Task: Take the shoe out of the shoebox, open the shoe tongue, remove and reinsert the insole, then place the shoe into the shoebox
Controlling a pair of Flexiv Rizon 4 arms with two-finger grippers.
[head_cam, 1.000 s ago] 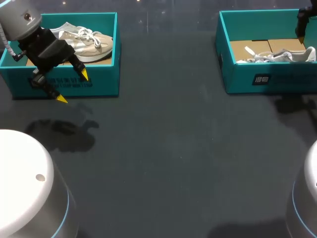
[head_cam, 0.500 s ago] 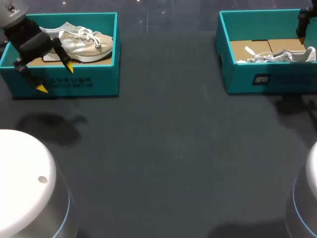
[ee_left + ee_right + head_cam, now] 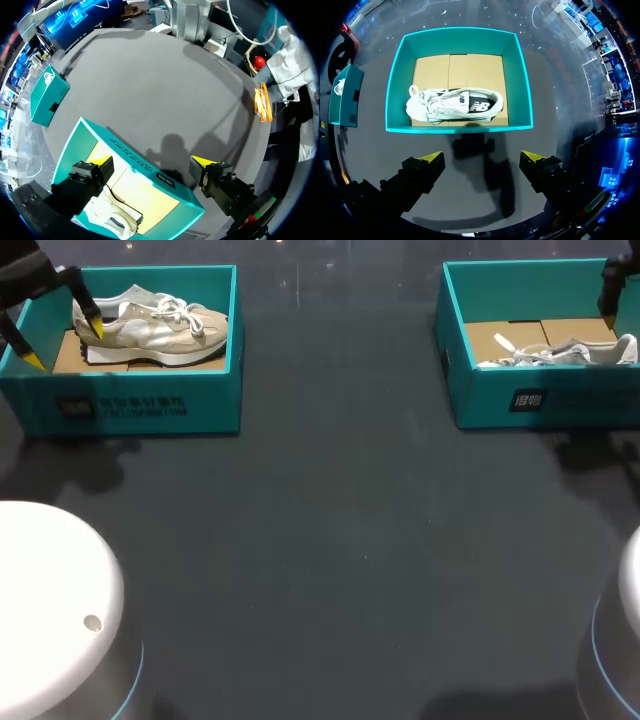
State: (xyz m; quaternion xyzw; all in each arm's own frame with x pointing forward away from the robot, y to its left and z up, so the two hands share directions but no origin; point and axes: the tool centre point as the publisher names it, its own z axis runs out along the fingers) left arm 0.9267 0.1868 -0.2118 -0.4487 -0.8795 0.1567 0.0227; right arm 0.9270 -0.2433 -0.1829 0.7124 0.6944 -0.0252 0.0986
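Dark table (image 3: 340,540) with two teal shoeboxes, one at each far corner. The left shoebox (image 3: 140,405), at the far left corner, holds a beige shoe (image 3: 160,322) with white laces. This shoe stands upright on its sole, toe toward the box's right wall. The left gripper (image 3: 151,161) hangs above the near left part of this box with its fingers spread wide and holding nothing. One yellow tip lies over the box interior by the shoe's heel, the other outside the near wall. The right shoebox (image 3: 560,400), at the far right corner, holds a white shoe (image 3: 452,106) with a dark side panel. It lies on its side on the cardboard floor (image 3: 470,70), close to the near wall. The right gripper (image 3: 483,156) hovers with its fingers likewise spread and empty, and the right shoebox lies ahead of them.
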